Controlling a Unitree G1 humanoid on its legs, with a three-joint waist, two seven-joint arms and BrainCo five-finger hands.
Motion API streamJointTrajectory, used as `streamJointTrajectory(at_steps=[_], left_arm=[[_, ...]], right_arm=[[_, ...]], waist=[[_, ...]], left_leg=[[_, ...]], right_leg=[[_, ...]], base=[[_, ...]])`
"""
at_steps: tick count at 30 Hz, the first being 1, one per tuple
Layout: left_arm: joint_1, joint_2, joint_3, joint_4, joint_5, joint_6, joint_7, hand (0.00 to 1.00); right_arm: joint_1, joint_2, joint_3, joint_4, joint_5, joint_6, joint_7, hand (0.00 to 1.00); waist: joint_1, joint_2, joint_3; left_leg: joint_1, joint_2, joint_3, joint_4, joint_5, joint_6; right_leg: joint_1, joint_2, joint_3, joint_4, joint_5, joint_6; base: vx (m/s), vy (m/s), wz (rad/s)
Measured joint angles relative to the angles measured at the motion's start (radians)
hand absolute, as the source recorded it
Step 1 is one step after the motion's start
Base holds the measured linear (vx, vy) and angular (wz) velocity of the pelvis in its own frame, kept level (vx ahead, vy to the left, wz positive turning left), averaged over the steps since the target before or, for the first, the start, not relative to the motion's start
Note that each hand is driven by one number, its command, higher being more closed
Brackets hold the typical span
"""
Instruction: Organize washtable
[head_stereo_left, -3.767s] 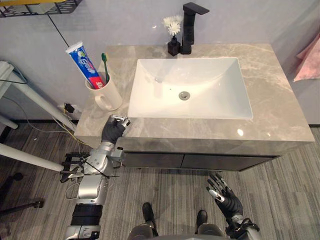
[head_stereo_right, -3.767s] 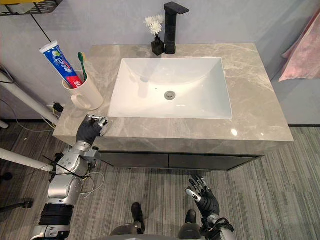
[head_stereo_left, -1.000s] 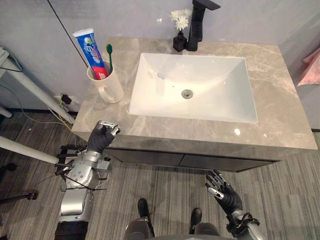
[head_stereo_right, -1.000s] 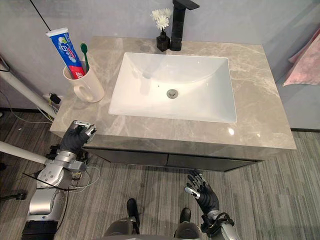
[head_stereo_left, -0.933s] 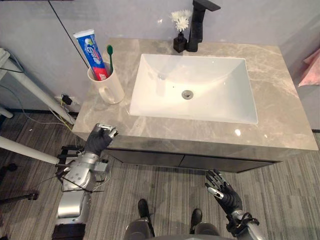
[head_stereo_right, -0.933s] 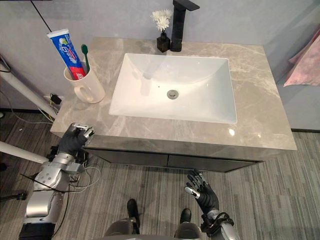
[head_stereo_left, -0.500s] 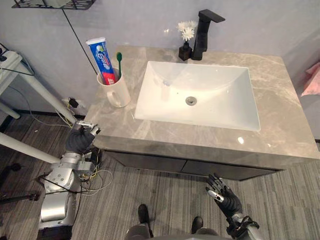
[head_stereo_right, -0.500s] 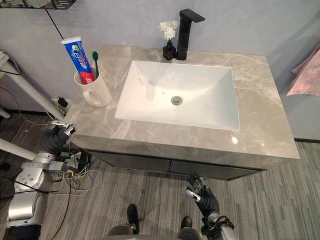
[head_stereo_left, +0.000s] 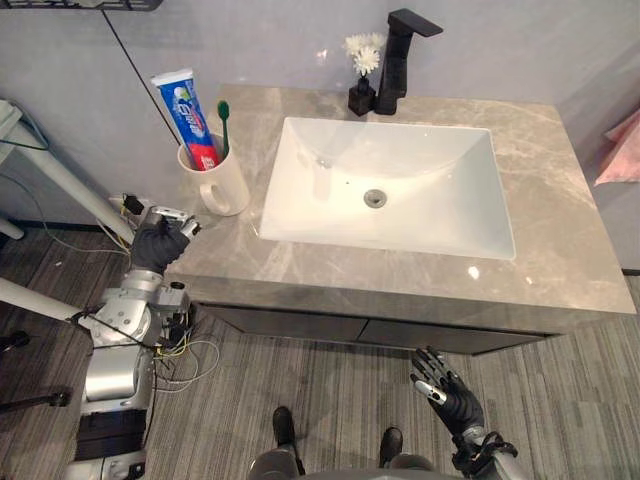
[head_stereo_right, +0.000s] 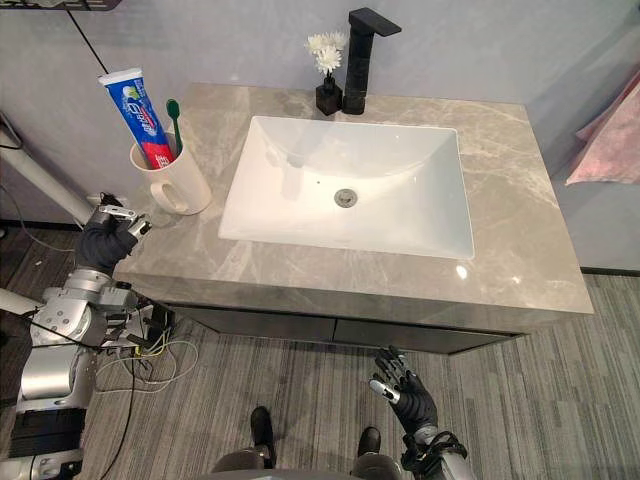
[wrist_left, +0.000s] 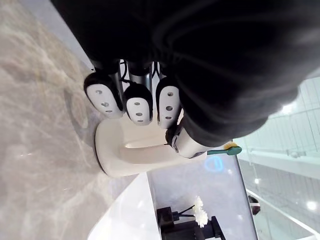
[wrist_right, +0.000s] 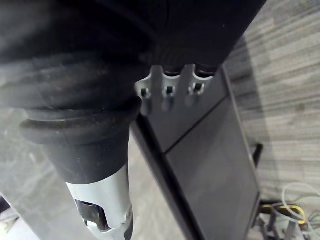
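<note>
The cream ceramic mug (head_stereo_left: 222, 186), holding a blue-and-red toothpaste tube (head_stereo_left: 186, 112) and a green toothbrush (head_stereo_left: 224, 124), stands on the grey marble tabletop (head_stereo_left: 560, 232), left of the white rectangular sink (head_stereo_left: 425, 158). The left hand (head_stereo_left: 158, 243) is near it with its fingers (wrist_left: 137, 103) curled and empty. The right hand (head_stereo_left: 448, 392) hangs low, its fingers loosely spread.

Bright and evenly lit from overhead. Small hot glare spot (head_stereo_left: 473, 271) on the countertop (head_stereo_left: 545, 215) at the near right, just off the basin (head_stereo_left: 440, 215) corner. Soft grey shadow of the faucet (head_stereo_left: 398, 55) thrown into the basin's far left. Faint shadow beside the mug (head_stereo_left: 222, 185). Darker below, along the cabinet front (head_stereo_left: 400, 330). Shaded and dim close up at the wrists, with bright points of light beyond the left hand (wrist_left: 137, 102).
</note>
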Motion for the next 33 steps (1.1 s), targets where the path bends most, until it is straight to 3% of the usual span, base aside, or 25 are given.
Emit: streamJointTrajectory(at_steps=[7, 20, 33], left_arm=[[-0.056, 0.025, -0.014, 0.05, 0.001, 0.007, 0.0, 1.0], [-0.127, 0.031, -0.043, 0.071, 0.019, 0.018, -0.001, 1.0], [-0.217, 0.031, -0.067, 0.071, 0.019, -0.003, 0.007, 1.0]], right_arm=[[-0.001, 0.0, 0.001, -0.01, 0.0, -0.002, -0.002, 0.0], [-0.008, 0.0, 0.0, -0.047, 0.0, -0.004, -0.004, 0.0], [-0.014, 0.0, -0.001, -0.053, 0.0, -0.017, -0.024, 0.0]], waist=[[-0.005, -0.023, 0.011], [-0.006, -0.033, 0.081], [-0.006, -0.051, 0.14]], left_leg=[[-0.017, 0.004, 0.012, 0.012, -0.002, 0.002], [-0.067, 0.01, 0.023, 0.054, -0.01, 0.007], [-0.119, 0.016, 0.012, 0.12, -0.033, 0.016]], right_leg=[[-0.022, 0.0, 0.016, 0.0, 0.01, -0.004], [-0.062, 0.001, 0.024, 0.0, 0.035, -0.011], [-0.079, -0.001, 0.016, 0.0, 0.049, -0.02]], base=[[-0.03, 0.004, -0.07], [-0.03, 0.004, -0.03], [-0.02, 0.007, 0.01]])
